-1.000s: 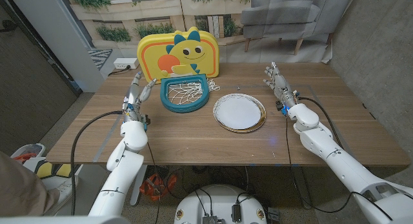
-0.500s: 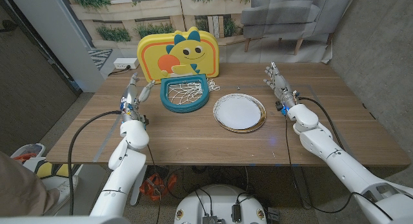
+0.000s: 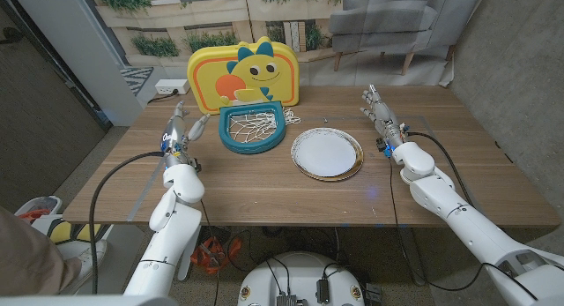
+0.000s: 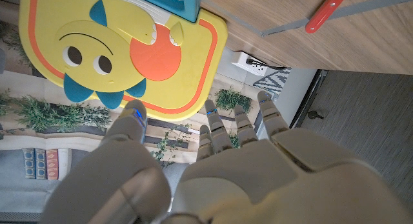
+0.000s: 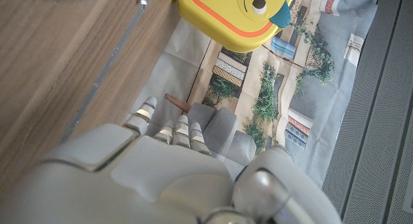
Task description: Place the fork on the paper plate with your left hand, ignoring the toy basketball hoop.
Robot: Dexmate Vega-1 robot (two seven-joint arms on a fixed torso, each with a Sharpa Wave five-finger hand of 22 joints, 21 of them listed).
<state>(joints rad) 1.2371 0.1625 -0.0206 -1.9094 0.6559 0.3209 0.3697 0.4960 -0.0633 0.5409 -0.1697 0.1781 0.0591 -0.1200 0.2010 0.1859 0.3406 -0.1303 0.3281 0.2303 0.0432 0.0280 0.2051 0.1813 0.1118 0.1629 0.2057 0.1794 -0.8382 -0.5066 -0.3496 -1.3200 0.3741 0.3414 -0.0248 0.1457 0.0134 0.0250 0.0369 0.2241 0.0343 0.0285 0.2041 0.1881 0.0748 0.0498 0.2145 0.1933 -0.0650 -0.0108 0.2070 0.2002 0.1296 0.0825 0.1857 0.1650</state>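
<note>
1. Table [image 3: 264, 187]: wood. Clock directions are read from its centre in the head view, 12 o'clock pointing away from the robot.
2. Left hand [image 3: 182, 130]: at about 10 o'clock, near the table's left edge. The fingers point away from the robot and are spread, with the thumb set apart. It holds nothing. In the left wrist view the left hand [image 4: 213, 166] shows fingertips apart and nothing between them.
3. Right hand [image 3: 377, 110]: at about 2 o'clock. The fingers are straight and lie close side by side, and it holds nothing. In the right wrist view the right hand [image 5: 168, 166] has its thumb standing off from the fingers, against the backdrop past the table's edge.
4. Fork: place not certain. The left wrist view shows a slim red piece [image 4: 328, 12] lying on the table just beside a grey tape strip [image 4: 361, 8], ahead of the left hand. I cannot tell whether it is the fork.
5. Paper plate [image 3: 328, 153]: white with a ridged rim, near the table's centre, between the two hands, bare.
6. Toy basketball hoop [image 3: 231, 145]: teal ring with a white net, at about 11 o'clock, just beside the plate at the plate's 10 o'clock.
7. Backboard [image 3: 247, 72]: yellow dinosaur, upright at about 11 o'clock behind the ring.
</note>
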